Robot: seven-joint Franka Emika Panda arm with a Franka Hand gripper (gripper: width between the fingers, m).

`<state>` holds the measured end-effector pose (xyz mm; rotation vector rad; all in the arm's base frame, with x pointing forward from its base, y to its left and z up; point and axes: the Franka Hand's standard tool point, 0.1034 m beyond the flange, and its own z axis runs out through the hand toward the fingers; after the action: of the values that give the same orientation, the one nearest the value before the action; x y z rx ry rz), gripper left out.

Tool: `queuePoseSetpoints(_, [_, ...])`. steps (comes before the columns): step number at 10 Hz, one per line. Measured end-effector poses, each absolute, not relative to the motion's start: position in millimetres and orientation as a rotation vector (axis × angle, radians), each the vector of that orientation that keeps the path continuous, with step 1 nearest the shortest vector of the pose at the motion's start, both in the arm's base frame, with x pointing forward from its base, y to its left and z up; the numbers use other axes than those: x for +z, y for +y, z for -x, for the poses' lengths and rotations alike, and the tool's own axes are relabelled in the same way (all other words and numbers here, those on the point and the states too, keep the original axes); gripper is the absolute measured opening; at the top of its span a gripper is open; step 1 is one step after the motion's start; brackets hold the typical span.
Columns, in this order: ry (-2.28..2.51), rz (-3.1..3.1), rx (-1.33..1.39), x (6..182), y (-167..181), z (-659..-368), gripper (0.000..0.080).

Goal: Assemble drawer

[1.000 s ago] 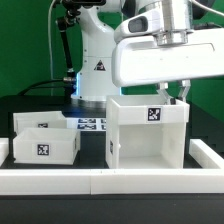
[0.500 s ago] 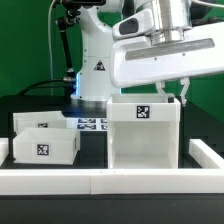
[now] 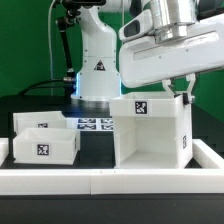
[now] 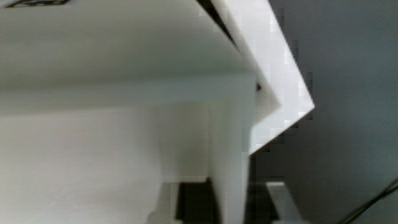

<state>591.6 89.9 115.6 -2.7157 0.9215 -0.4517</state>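
Note:
The large white open-fronted drawer box (image 3: pixel 150 135) with a marker tag stands on the black table at the exterior view's right. My gripper (image 3: pixel 183 96) comes down from above at its right side wall and is shut on that wall's top edge. In the wrist view the white wall (image 4: pixel 228 150) runs between my two fingers (image 4: pixel 194 198), and the gripper (image 4: pixel 233 204) clamps it. The smaller white drawer (image 3: pixel 45 140), also tagged, sits on the table at the exterior view's left, apart from the box.
The marker board (image 3: pixel 95 124) lies flat behind, between the two parts. A white rail (image 3: pixel 100 181) borders the table's front, and another (image 3: pixel 208 150) its right side. The arm's base (image 3: pixel 95 60) stands at the back.
My gripper has moved toward the exterior view's right with the large box in it, so the gap to the small drawer has widened. The small drawer has not moved.

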Motion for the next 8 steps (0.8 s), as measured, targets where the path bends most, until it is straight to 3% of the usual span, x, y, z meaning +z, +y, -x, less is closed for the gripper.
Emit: queuePoseSetpoints(8, [1.392, 2.395, -0.433, 121.6, 82.8, -605.8, 0.0052])
